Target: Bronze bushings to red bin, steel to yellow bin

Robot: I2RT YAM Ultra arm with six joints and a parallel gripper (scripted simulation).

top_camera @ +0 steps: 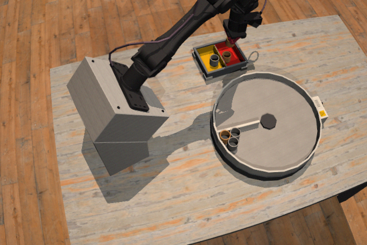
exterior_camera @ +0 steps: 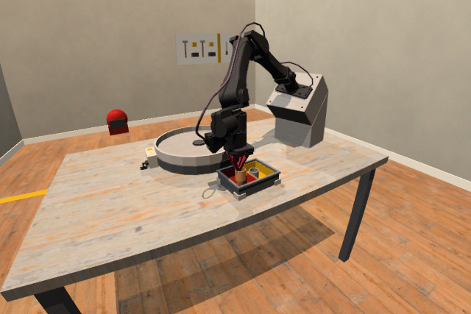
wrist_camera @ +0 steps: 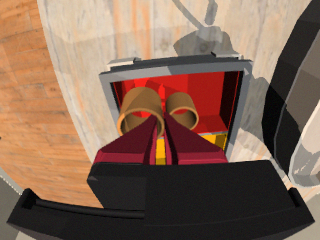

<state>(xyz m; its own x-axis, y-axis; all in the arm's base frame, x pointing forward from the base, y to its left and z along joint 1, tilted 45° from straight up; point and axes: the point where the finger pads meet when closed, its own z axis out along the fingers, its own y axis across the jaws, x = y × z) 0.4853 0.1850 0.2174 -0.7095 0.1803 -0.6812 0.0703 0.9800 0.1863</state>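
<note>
Six bushings in all: two already binned, one in the grip, three on the turntable... counted below.
Gripper: the black parallel gripper with dark red fingers is closed on the wall of a short bronze-coloured tube, the held bronze bushing [wrist_camera: 138, 112], pinching its rim.
Held bushing's place: upright, lowered into the red compartment of the divided bin [top_camera: 237, 53], at the bin's 1 o'clock corner in the top view.
Red bin contents: one other bronze bushing [top_camera: 226, 55] stands by the divider, just beside the held one.
Yellow bin: the yellow compartment [top_camera: 202, 51] holds one grey steel bushing [top_camera: 214, 60], upright.
Turntable: the round grey turntable with a pale rim [top_camera: 316, 108] sits at 5 o'clock from the bin on the pale wooden table [top_camera: 178, 194].
Left on turntable: one bronze bushing [top_camera: 224, 135] and two steel bushings [top_camera: 235, 132] [top_camera: 233, 143], clustered touching at the disc's 8 o'clock edge, below a white bar.
Progress: by my judgement about half done; the held bronze piece only needs releasing, then three pieces remain to sort.
</note>
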